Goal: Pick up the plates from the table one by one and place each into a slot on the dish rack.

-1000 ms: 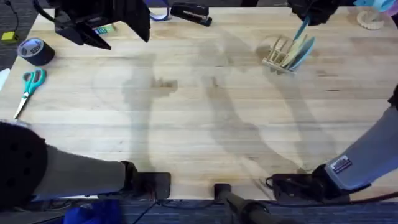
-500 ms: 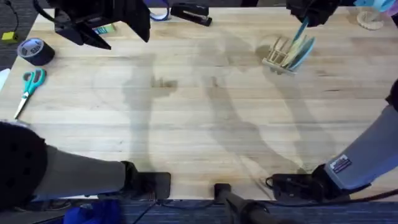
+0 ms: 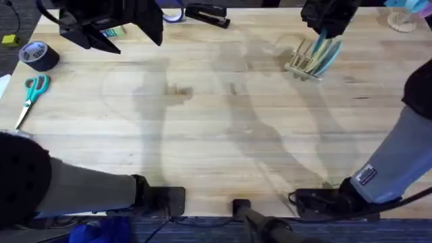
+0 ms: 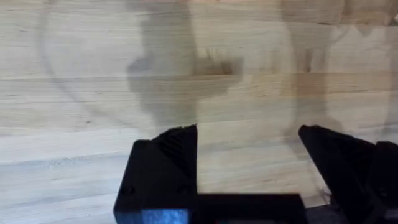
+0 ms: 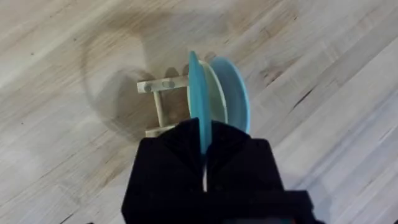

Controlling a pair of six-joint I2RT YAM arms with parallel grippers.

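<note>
**Blue plate going into the rack at the far right of the table**

The right tool (image 5: 204, 155) is over the dish rack (image 3: 305, 61), which sits near the far edge of the table (image 3: 216, 135), toward the far right corner. Its two black fingers are pinched together on the upper rim of a turquoise plate (image 5: 199, 93), which stands on edge and points down into the rack. In the right wrist view the plate lines up with the rack's pale dowels, and just beside it in the rack stand a cream-yellow plate (image 5: 214, 93) and what looks like another turquoise plate (image 5: 233, 90) behind that. Whether the held plate's lower edge has touched the rack's base cannot be told.

So this looks like the placing step, and a late one: no plates lie flat on the open table. The next move would seem to call for easing the plate down between the pegs until the rack carries it, then parting the fingers and lifting straight up without nudging the neighbours.

The left tool (image 4: 249, 140) hovers over bare wood toward the far left of the table, jaws spread wide, gripping nothing
</note>
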